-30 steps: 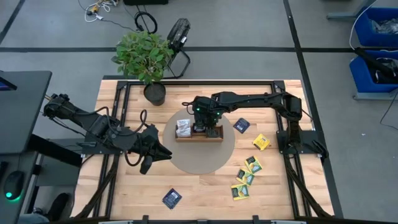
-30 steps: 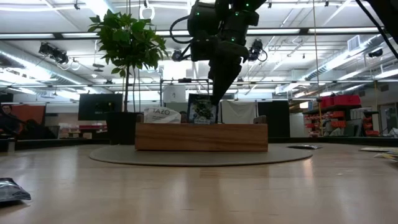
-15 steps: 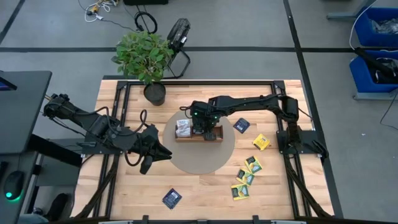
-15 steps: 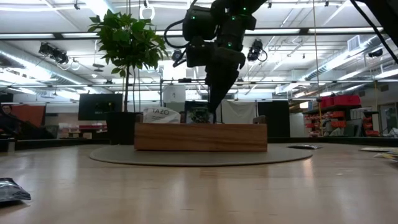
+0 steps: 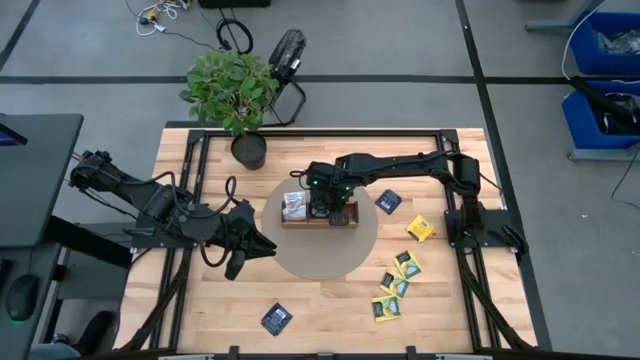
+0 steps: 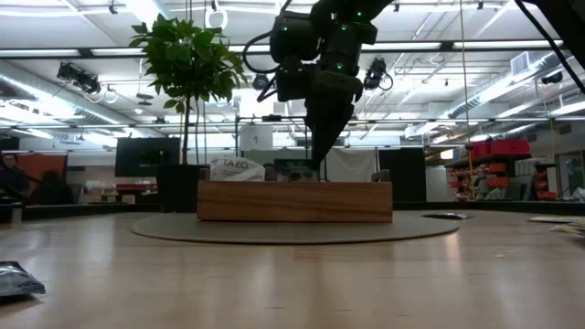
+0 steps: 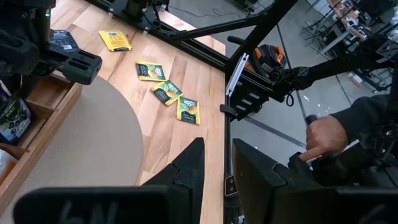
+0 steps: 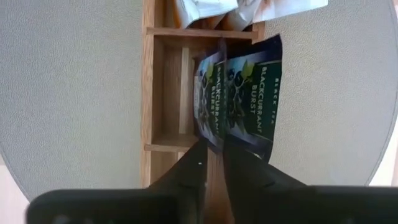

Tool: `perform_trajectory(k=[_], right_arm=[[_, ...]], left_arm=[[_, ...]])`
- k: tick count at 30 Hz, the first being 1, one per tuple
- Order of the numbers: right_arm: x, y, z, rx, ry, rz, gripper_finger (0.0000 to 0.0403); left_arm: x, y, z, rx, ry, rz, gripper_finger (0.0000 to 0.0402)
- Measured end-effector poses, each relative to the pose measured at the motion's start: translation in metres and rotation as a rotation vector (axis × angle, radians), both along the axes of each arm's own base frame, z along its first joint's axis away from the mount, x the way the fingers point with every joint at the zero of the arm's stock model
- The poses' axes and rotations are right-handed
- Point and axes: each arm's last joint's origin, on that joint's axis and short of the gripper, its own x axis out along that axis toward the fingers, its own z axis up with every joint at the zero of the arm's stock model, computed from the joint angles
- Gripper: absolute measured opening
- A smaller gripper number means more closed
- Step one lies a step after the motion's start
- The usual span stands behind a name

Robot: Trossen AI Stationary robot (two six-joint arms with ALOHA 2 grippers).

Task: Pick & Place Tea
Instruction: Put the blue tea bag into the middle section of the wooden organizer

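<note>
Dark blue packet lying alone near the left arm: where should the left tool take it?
From straight above: the dark blue packet lies flat on the wooden table, turned cornerwise. Rotate the left tool to pinch across two opposite edges; the low view shows its crinkled edge raised, likely giving purchase. The right tool is letting go of another packet in the tray.

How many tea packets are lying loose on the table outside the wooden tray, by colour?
Dark blue packets: 2
Yellow-green packets: 3
Yellow packet: 1
Total: 6
</note>
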Motion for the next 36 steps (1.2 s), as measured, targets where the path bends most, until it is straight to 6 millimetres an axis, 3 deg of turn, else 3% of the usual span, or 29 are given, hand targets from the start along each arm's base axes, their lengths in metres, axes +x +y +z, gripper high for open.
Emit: perform_trajectory(k=[12, 22, 29, 36], right_arm=[[-0.007, -0.003, 0.01, -0.076, 0.015, -0.035, 0.0119], [-0.034, 0.003, 0.062, -0.079, -0.065, -0.126, 0.0121], [-0.053, 0.034, 0.101, -0.036, -0.18, -0.13, 0.0121], [-0.068, 0.076, 0.123, 0.031, -0.252, -0.15, 0.0121]], left_arm=[[0.0, 0.0, 0.0, 0.0, 0.0, 0.0, 0.0087], [-0.001, 0.0, -0.002, -0.029, 0.032, -0.011, 0.0087], [-0.001, -0.01, -0.009, -0.102, 0.102, -0.026, 0.0087], [0.012, -0.039, -0.034, -0.114, 0.228, -0.051, 0.0087]])
